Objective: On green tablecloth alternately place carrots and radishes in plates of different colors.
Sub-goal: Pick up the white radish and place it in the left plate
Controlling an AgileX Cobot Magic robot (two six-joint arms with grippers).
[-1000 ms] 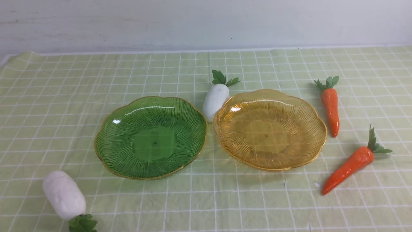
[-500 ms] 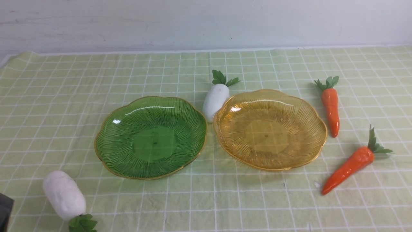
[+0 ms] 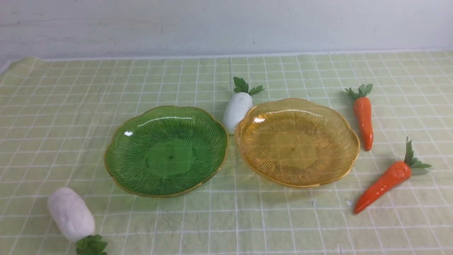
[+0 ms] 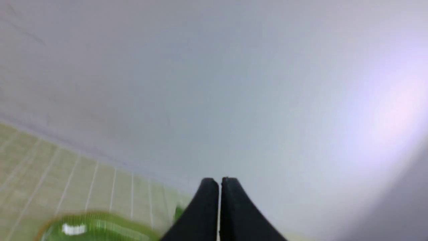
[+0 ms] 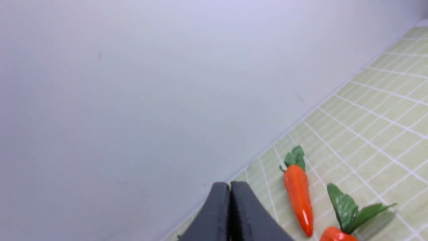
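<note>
On the green tablecloth (image 3: 53,117) the green plate (image 3: 113,156) and the amber plate (image 3: 339,156) sit side by side, both empty. One radish (image 3: 70,214) lies at the front left, another radish (image 3: 236,110) lies behind the gap between the plates. Two carrots lie right of the amber plate: the far carrot (image 3: 363,116) and the near carrot (image 3: 383,185). No gripper shows in the front view. My left gripper (image 4: 219,182) is shut and empty, high in the air. My right gripper (image 5: 230,186) is shut and empty, up in the air.
A pale wall (image 3: 226,24) rises right behind the cloth's back edge. The near carrot's leafy top (image 5: 351,209) lies close to the far carrot in the right wrist view.
A dark corner of the left arm showed at the front left edge half a second ago and is gone from the front view now. The vegetables and plates have not moved.
</note>
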